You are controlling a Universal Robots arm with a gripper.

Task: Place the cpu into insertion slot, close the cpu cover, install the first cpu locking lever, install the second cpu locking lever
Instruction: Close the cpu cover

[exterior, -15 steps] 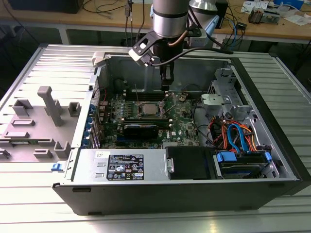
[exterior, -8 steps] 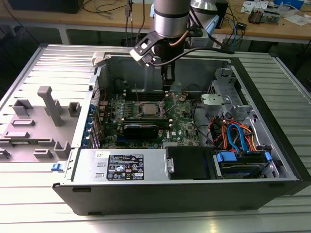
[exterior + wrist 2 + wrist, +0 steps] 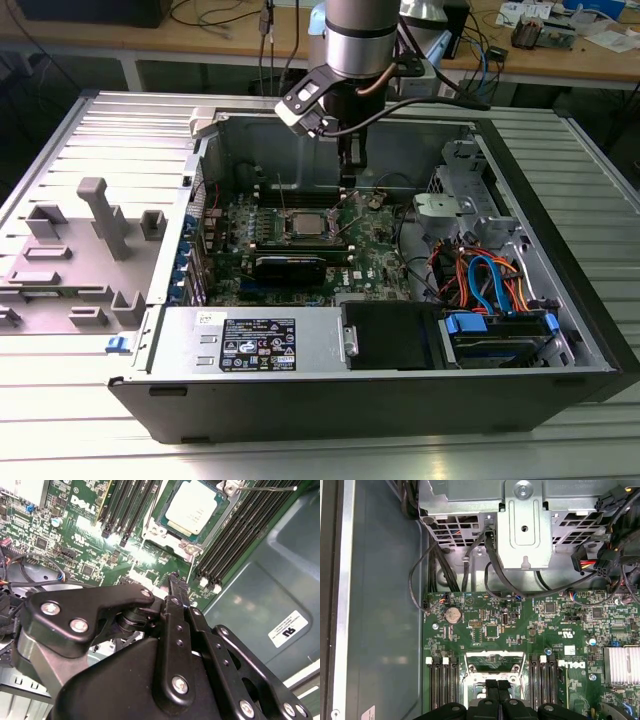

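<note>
Silver-grey cpu (image 3: 192,510) sits in the insertion slot (image 3: 161,515) mid-motherboard (image 3: 75,535), and the cpu cover (image 3: 165,536) looks swung open beside it. I judge both locking levers (image 3: 265,488) unlatched, thin rods standing free. The arm hangs vertical inside the case, gripper (image 3: 175,580) pinched together on nothing I can see, tips just beside the socket's edge.

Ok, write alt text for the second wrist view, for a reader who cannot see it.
The black gripper, jaws together, hangs over a green motherboard, its tip near the insertion slot. The cpu lies in the slot, the silvery cpu cover open beside it, with black memory slots on both sides.
</note>
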